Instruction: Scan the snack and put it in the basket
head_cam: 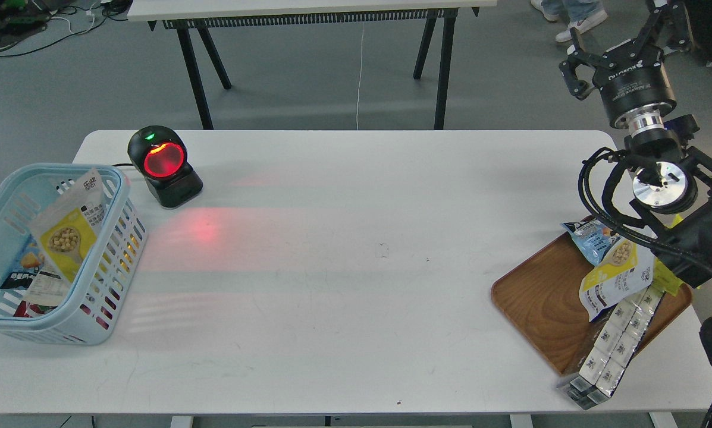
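Observation:
The snack (pixel 70 232), a yellow and white-grey pouch with a round picture of beige balls, leans inside the light-blue basket (pixel 124 184) at the table's left edge, on top of other packets. Nothing holds it. My left gripper is out of view. My right gripper (pixel 626 44) is raised at the far right, beyond the table's back corner, with its fingers spread open and empty. A second pouch of the same look (pixel 614 279) lies on the brown wooden tray (pixel 540 303) below my right arm.
A black barcode scanner (pixel 162 166) with a glowing red window stands right of the basket and casts red light on the table. The tray also holds a light-blue packet (pixel 590 241) and a long pack of white sachets (pixel 617 339). A person's feet (pixel 576 18) show at the back.

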